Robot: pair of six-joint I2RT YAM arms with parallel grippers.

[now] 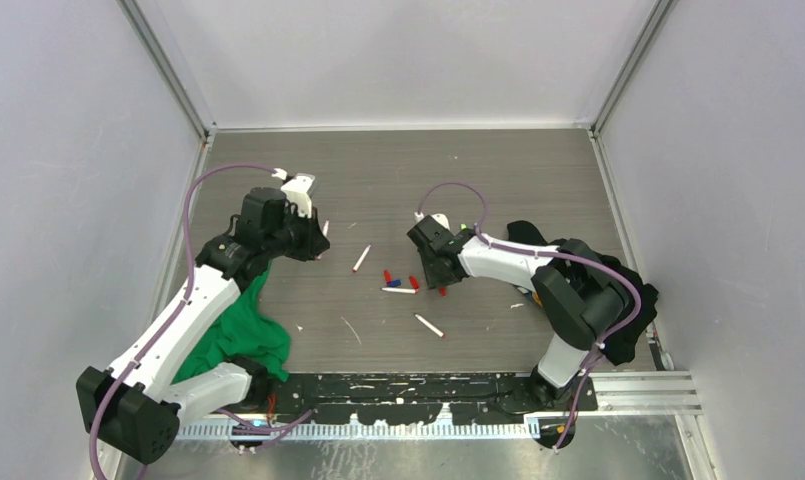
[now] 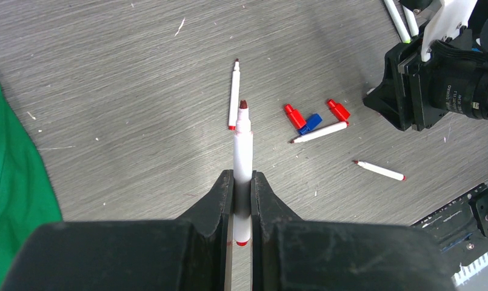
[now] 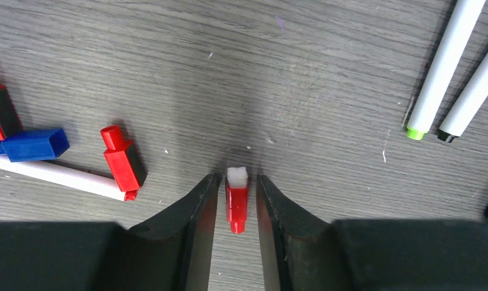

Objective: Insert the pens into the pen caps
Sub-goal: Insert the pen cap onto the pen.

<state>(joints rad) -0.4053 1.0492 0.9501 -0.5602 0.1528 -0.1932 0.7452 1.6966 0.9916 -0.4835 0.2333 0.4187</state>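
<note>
My left gripper (image 2: 242, 177) is shut on a white pen (image 2: 243, 142) with a dark red tip, and holds it above the table, pointing away. In the top view this gripper (image 1: 318, 236) is at the left. My right gripper (image 3: 236, 179) is low at the table, open, its jaws on either side of a red pen cap (image 3: 236, 205) with a narrow gap on each side. Two more red caps (image 2: 294, 116) (image 2: 338, 110) and a blue cap (image 2: 311, 123) lie beside a white pen (image 2: 320, 131). Other pens (image 2: 234, 94) (image 2: 381, 170) lie loose nearby.
Two white pens (image 3: 447, 66) (image 3: 479, 82), one with a lime end and one with a black end, lie to the right of my right gripper. A green cloth (image 1: 233, 335) lies under the left arm. A black cloth (image 1: 633, 300) lies behind the right arm.
</note>
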